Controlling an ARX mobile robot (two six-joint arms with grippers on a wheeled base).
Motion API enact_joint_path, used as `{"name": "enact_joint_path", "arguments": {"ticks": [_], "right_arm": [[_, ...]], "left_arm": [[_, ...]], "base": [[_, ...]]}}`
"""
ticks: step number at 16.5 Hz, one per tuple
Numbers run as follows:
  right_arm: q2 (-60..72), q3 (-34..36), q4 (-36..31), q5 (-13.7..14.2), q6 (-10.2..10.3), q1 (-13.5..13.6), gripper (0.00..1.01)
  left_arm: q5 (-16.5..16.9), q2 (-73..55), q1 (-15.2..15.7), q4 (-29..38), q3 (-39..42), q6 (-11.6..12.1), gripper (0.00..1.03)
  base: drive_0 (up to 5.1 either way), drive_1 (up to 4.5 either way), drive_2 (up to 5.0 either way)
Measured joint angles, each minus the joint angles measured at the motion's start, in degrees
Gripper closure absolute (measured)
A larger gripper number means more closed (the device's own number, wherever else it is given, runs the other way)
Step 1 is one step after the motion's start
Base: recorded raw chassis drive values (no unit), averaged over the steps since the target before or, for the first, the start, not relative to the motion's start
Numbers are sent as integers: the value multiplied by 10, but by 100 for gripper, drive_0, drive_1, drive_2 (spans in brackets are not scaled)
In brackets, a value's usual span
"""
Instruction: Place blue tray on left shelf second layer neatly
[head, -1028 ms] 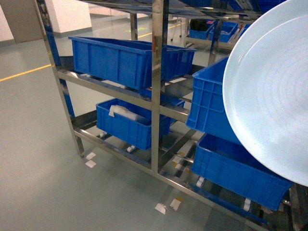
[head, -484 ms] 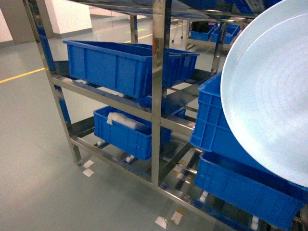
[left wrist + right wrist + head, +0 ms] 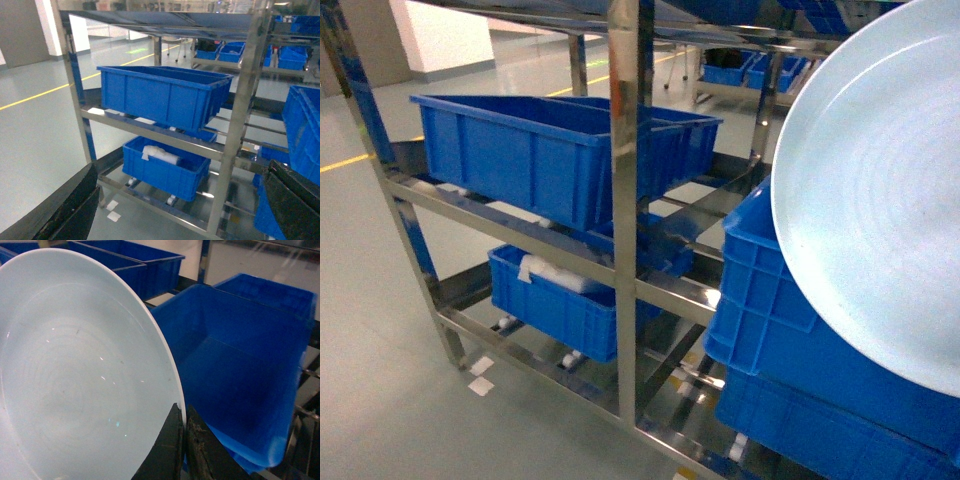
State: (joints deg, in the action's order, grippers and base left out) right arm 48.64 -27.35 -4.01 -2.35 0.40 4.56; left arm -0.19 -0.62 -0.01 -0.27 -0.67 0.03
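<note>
The blue tray [image 3: 880, 200] is a round pale-blue dish, held up on edge and filling the right of the head view. In the right wrist view the blue tray [image 3: 75, 365] fills the left side, and my right gripper [image 3: 183, 415] is shut on its rim. My left gripper [image 3: 180, 210] stands open with nothing in it, its dark fingers [image 3: 65, 210] at the frame's lower corners. The left shelf second layer [image 3: 520, 225] is a steel tier of the rack ahead, with a deep-blue crate [image 3: 550, 150] on it. Neither gripper shows in the head view.
A steel post [image 3: 625, 200] stands in the middle of the rack. A lower crate [image 3: 560, 300] holds a white bundle. Two stacked blue crates [image 3: 790, 340] sit on the right bay, just behind the tray. White tape marks [image 3: 480, 385] lie on the grey floor.
The rack has grown larger and slid left in the head view, so the robot has come closer. The tray stays in the right gripper, still held up on edge.
</note>
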Motion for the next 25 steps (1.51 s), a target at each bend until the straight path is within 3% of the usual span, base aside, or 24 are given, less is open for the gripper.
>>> {"name": "enact_joint_path", "arguments": {"ticks": [25], "right_arm": [[-2,0,0,1,0,0,99]], "left_arm": [[1,0,-1,1,0,0,5]], "base": [[-158,-158,-158]]}}
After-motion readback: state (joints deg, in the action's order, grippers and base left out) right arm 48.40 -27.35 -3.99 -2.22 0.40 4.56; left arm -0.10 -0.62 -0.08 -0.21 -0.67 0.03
